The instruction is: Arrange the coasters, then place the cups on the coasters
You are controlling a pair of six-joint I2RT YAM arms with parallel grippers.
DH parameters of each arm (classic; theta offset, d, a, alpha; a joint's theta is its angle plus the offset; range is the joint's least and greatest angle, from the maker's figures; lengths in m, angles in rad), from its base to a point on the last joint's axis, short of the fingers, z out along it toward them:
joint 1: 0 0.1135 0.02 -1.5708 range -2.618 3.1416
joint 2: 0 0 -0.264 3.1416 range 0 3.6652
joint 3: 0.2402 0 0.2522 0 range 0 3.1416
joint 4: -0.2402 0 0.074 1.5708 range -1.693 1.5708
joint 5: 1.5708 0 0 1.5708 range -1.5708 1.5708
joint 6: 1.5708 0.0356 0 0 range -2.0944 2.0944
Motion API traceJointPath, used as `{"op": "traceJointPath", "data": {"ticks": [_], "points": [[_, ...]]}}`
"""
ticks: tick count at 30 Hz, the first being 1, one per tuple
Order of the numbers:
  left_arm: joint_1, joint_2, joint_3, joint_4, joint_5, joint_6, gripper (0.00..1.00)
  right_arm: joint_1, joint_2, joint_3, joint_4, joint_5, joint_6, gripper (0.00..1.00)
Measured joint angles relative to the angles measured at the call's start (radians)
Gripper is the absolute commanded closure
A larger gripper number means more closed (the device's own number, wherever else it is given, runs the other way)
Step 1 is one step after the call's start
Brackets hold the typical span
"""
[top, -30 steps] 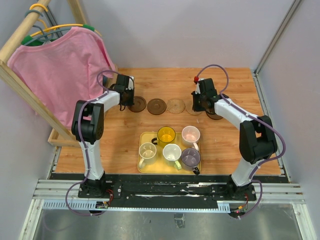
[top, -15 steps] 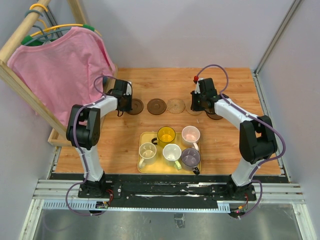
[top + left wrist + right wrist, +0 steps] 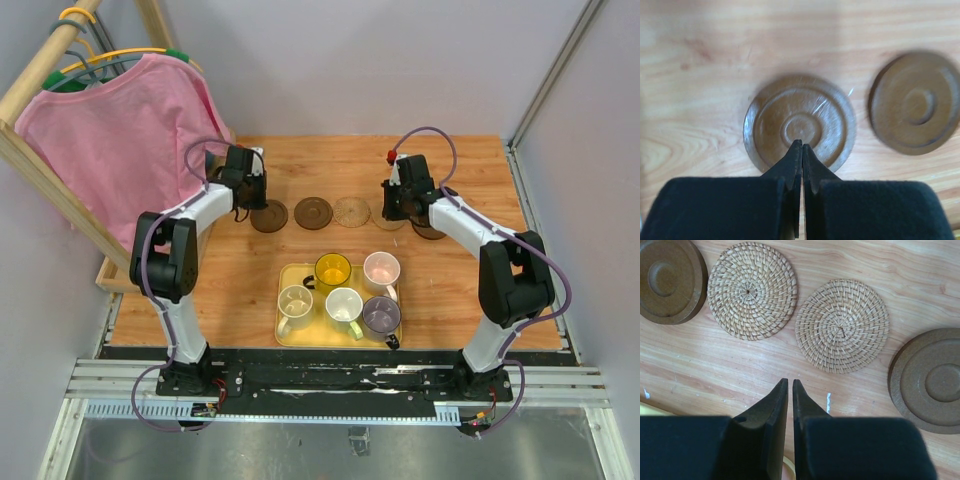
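Five coasters lie in a row across the table: dark brown [image 3: 269, 217], dark brown [image 3: 313, 212], tan woven [image 3: 351, 211], tan woven [image 3: 386, 218] and dark brown [image 3: 433, 231], the last two partly under my right arm. My left gripper [image 3: 259, 203] is shut, its tips [image 3: 802, 145] over the leftmost dark coaster [image 3: 800, 122]; whether they touch it I cannot tell. My right gripper [image 3: 790, 382] is shut on nothing, just short of the two woven coasters [image 3: 752, 290] [image 3: 842, 325]. The cups stand on the yellow tray [image 3: 282, 335]: yellow [image 3: 332, 270], pink [image 3: 381, 270], beige [image 3: 295, 301], white [image 3: 344, 304], grey-purple [image 3: 381, 314].
A pink shirt [image 3: 120, 130] hangs on a wooden rack [image 3: 40, 170] at the left, close behind my left arm. Grey walls close the table in at the back and right. A second dark coaster [image 3: 915, 115] lies to the right of my left fingers.
My left arm has swung its elbow to the left, and the leftmost dark coaster has slid a little left and nearer. The right arm has not moved.
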Motion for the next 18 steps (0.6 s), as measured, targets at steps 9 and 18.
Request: {"op": "traceJointPath", "data": {"ticks": [9, 18], "points": [[-0.032, -0.054, 0.064, 0.121, 0.111, -0.034, 1.0, -0.029, 0.014, 0.029, 0.0, 0.02, -0.012, 0.91], [-0.144, 0.097, 0.102, 0.171, 0.249, -0.045, 1.0, -0.064, 0.141, 0.122, 0.01, -0.068, -0.031, 0.91]]}}
